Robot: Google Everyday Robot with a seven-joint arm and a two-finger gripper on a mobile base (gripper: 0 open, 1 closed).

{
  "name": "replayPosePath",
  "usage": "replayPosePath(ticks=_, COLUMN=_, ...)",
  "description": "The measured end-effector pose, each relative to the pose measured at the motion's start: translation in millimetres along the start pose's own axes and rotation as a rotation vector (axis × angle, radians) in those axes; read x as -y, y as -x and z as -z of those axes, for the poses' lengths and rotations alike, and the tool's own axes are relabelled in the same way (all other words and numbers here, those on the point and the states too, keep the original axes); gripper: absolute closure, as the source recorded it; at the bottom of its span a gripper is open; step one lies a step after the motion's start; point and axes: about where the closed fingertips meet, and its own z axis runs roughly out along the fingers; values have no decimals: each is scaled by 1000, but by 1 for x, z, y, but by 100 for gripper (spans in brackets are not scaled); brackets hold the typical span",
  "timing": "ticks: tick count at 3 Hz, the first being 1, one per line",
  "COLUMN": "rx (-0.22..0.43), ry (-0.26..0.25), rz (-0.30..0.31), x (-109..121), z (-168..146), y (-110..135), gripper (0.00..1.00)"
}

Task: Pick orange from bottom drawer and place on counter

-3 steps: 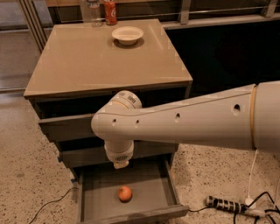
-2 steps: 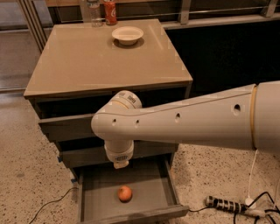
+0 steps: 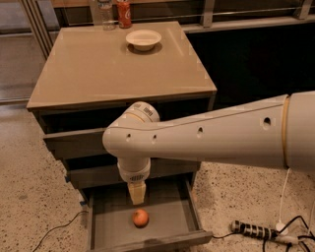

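Observation:
The orange (image 3: 141, 217) lies on the flat grey floor of the bottom drawer (image 3: 110, 227), which is pulled out at the foot of the cabinet. My gripper (image 3: 137, 193) hangs from the white arm, pointing down, just above and slightly behind the orange, not touching it. The glossy beige counter (image 3: 98, 69) tops the cabinet above.
A white bowl (image 3: 143, 39) sits at the counter's back, with a red soda can (image 3: 124, 13) and a clear bottle (image 3: 103, 12) behind it. Two grey drawers (image 3: 74, 142) stand slightly out above the bottom one. A power strip and cables (image 3: 256, 230) lie on the speckled floor at right.

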Motion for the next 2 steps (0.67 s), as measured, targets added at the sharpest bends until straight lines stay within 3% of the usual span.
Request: replayPosePath(ticks=2, rx=0, ry=0, rz=0, x=0, z=0, y=0, gripper=0)
